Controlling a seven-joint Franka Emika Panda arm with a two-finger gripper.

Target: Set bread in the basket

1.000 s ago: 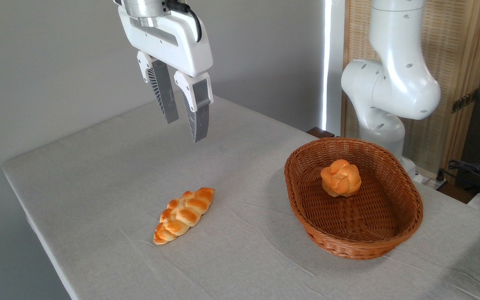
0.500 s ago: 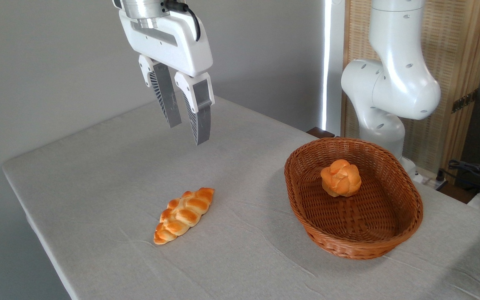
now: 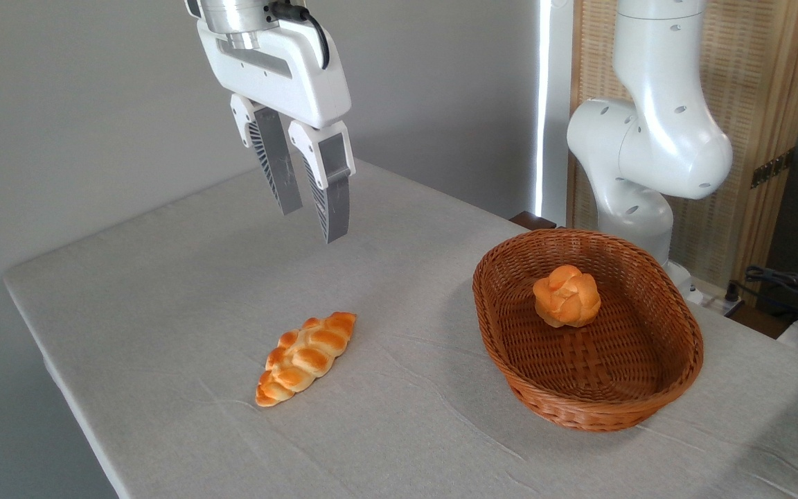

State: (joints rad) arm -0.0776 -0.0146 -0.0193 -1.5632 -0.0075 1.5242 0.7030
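The bread [image 3: 566, 296], a small round golden bun with a knotted top, lies inside the basket [image 3: 676, 374], toward its far end. The basket is a large oval of reddish-brown wicker on the right of the table. My gripper [image 3: 312, 223] hangs high over the back left of the table, well to the left of the basket and apart from the bun. Its two grey fingers [image 3: 333, 201] point down with a wide gap and nothing between them.
A longer braided loaf [image 3: 307, 357] lies on the grey tablecloth below and in front of the gripper. The arm's white base [image 3: 648, 152] rises behind the basket. The table's left edge [image 3: 59, 374] runs diagonally. Cables [image 3: 787, 284] sit at the far right.
The gripper has hardly moved, and its fingers have stayed wide apart. The bun, loaf and basket have stayed put.
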